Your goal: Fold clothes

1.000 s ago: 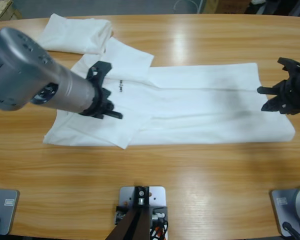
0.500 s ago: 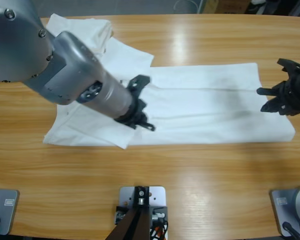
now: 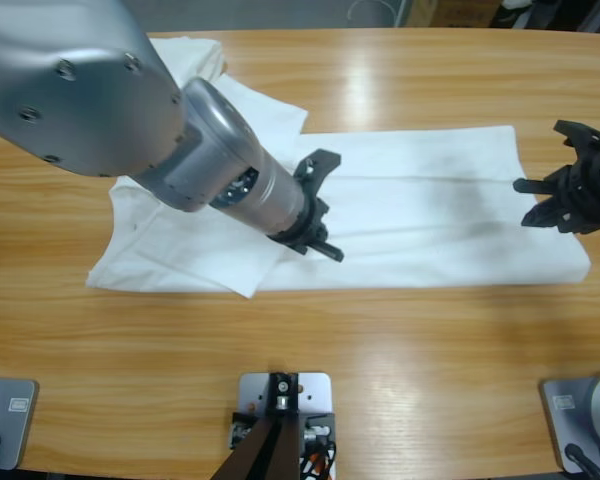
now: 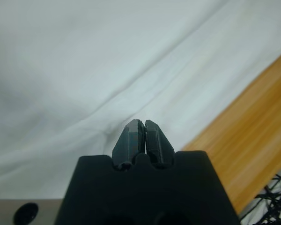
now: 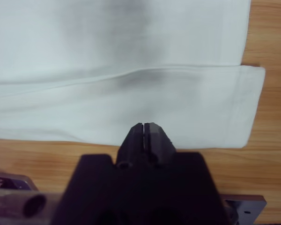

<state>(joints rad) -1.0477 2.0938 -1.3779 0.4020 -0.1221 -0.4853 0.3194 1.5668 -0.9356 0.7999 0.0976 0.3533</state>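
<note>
A white T-shirt (image 3: 430, 200) lies flat across the table, folded lengthwise, with its sleeve end at the left and its hem at the right. My left gripper (image 3: 315, 215) hovers over the shirt's middle, shut with nothing in it; the left wrist view shows the closed jaws (image 4: 143, 123) above the white cloth (image 4: 84, 70). My right gripper (image 3: 552, 195) is at the shirt's hem end, also shut and empty. In the right wrist view its jaws (image 5: 143, 125) sit just off the cloth's long edge (image 5: 131, 47).
A second white garment (image 3: 195, 55) lies folded at the back left, mostly hidden by the left arm's big silver body (image 3: 100, 90). Bare wooden table (image 3: 380, 350) runs along the front, and more shows at the back right.
The left arm has swept to the right over the shirt, from the chest area to its middle. The right gripper has stayed in place.
</note>
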